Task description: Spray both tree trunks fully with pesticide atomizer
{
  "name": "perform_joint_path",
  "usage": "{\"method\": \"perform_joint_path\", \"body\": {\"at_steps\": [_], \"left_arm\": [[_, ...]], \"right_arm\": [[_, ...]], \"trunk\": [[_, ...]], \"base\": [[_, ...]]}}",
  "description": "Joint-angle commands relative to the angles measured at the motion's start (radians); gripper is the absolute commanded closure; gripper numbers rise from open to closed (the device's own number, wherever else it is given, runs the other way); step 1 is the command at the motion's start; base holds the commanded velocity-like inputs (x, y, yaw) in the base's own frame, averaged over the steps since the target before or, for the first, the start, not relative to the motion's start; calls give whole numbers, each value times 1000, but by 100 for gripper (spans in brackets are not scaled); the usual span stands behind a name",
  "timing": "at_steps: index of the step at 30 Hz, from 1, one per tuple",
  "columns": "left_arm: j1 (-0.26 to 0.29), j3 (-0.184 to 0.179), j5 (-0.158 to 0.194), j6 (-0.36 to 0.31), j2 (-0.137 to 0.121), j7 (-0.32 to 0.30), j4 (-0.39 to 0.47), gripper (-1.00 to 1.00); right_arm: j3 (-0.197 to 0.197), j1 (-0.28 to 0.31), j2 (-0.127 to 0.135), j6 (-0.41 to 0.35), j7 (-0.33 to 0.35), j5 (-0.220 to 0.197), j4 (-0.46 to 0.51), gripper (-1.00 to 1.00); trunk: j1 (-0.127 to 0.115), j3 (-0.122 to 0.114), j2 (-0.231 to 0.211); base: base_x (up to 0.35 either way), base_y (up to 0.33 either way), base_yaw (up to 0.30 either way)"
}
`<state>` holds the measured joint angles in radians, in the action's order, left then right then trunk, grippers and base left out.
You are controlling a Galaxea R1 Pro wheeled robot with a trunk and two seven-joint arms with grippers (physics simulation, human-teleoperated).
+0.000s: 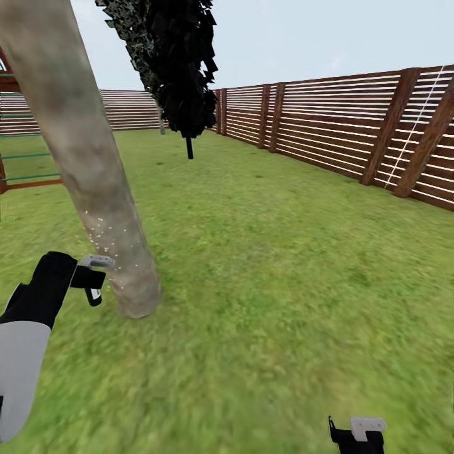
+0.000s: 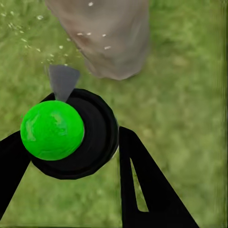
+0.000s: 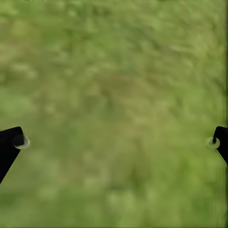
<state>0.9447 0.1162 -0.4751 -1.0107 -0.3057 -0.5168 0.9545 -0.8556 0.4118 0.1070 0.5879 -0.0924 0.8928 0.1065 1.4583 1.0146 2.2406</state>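
Note:
A thick, pale grey-brown tree trunk [image 1: 94, 183] leans up from the lawn at the left, its base in the grass [image 1: 135, 296]. Whitish pesticide specks [image 1: 104, 236] dot the lower bark and drift beside the trunk [image 2: 114, 38] in the left wrist view. My left gripper [image 1: 94, 277] hovers just left of the trunk base, shut on the pesticide atomizer [image 2: 90, 137]. The atomizer is a dark round bottle with a green ball on top and a grey nozzle [image 2: 62, 80] aimed at the bark. My right gripper [image 1: 356, 435] hangs low over bare grass, its fingertips [image 3: 14, 142] wide apart and open.
A black cone-shaped conifer [image 1: 180, 69] stands behind the trunk. The brown slatted fence [image 1: 340, 120] runs along the right and back. A red and green frame structure [image 1: 16, 132] stands at the far left. Open lawn [image 1: 284, 265] spreads to the right.

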Motion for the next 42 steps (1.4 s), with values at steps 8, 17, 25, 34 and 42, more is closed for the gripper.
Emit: {"method": "perform_joint_path", "body": {"at_steps": [8,17,25,34,42], "left_arm": [[2,66,-12,-2,0,-11,1,100],[2,62,-14,-2,1,-11,0,100],[-13,62,-12,1,2,-11,-25,100],[-86,60,-5,13,19,75,-121,100],[-95,63,-10,54,48,96,-163,100]], "right_arm": [[-3,1,0,3,-8,11,-2,-100],[-3,1,0,3,-7,11,-2,-100],[-3,1,0,3,-7,11,-2,-100],[-3,1,0,3,-7,11,-2,-100],[-3,1,0,3,-7,10,-2,-100]], "trunk": [[0,1,0],[0,1,0],[0,1,0],[0,1,0],[0,1,0]], "base": [[0,-276,251],[112,-256,199],[118,-243,2],[-89,-273,25],[39,-265,256]]}}
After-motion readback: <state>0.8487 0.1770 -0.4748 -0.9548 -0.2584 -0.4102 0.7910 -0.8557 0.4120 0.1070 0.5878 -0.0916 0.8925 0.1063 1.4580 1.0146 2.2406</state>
